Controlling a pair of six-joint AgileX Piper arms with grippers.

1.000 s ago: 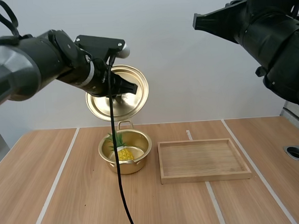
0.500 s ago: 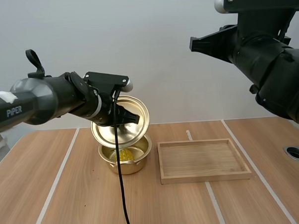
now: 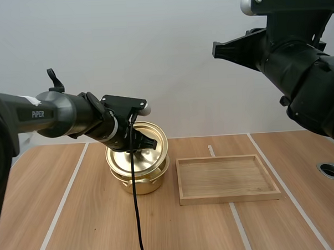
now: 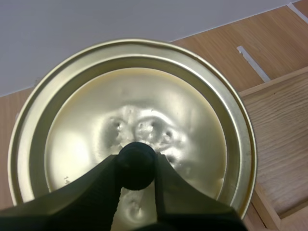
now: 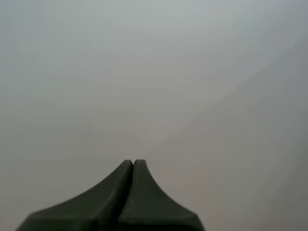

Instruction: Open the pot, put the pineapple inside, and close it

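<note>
"piper" on left arm (image 3: 61, 117)

Polished gold metal over pale, matt wood

The round gold metal lid (image 4: 192, 106) is glossy and mirror-bright, faintly dimpled around its smooth black knob (image 4: 136, 165); the gold metal pot (image 3: 142, 184) shines alike; the shallow rectangular wooden tray (image 3: 228, 197) shows light, matt, fine grain; the wooden table (image 3: 77, 228) looks smooth and satin; the black fingers (image 4: 91, 197) of the left gripper (image 4: 136, 162) look like matt plastic.
</note>
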